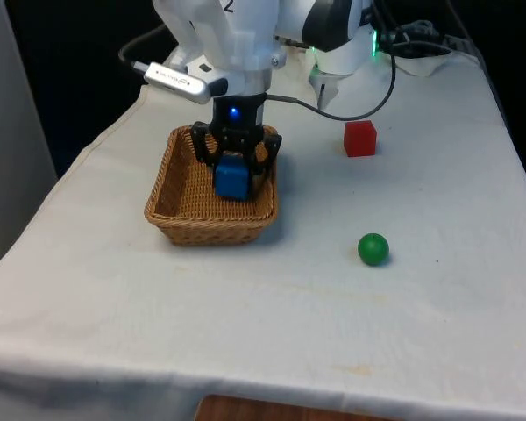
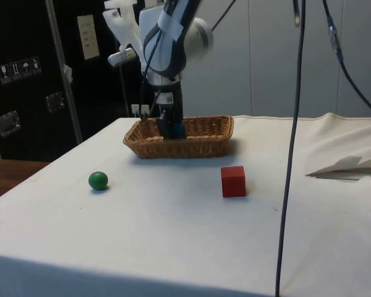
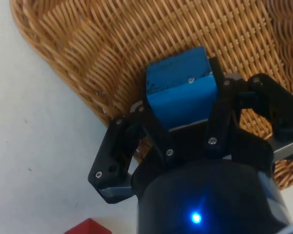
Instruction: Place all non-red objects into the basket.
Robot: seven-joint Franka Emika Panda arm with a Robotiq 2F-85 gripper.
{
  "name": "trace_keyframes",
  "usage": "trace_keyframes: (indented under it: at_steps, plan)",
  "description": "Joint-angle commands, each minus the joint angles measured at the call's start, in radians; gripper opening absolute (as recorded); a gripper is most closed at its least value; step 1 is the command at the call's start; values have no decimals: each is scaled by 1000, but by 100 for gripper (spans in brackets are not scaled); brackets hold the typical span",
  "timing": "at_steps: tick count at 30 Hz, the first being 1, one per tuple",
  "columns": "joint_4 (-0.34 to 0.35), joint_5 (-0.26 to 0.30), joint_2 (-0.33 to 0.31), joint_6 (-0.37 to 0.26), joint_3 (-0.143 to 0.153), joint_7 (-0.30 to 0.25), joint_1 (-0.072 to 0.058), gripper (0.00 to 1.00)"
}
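Gripper (image 1: 237,167) clamped on 1 blue cube (image 1: 231,178) low inside the wicker basket (image 1: 171,215); a release near its rim could tip the cube out.

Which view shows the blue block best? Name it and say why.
The wrist view: the blue block sits large between the hand's fingers, over the basket. The front view shows its face inside the basket. The side view gives a sliver behind the rim.

Basket (image 1: 171,206) at the front view's left of cube (image 1: 360,139) and ball (image 1: 373,248).
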State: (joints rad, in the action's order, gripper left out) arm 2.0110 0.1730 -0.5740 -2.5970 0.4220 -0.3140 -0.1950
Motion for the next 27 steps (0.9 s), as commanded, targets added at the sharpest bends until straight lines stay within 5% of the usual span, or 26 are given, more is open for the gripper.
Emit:
trace_keyframes:
  at_steps: [1,17,21,22,25,26,27]
  plan:
    - [0,9,3,-2,-8,-9,8,1]
    - [-1,1,-2,1,1,0,1,3]
    - [-2,1,-2,1,2,0,0,37]
    - [-2,1,-2,1,2,0,0,37]
    - [-2,1,-2,1,2,0,0,66]
    - [-2,1,-2,1,2,0,0,86]
    - [-2,1,-2,1,2,0,0,96]
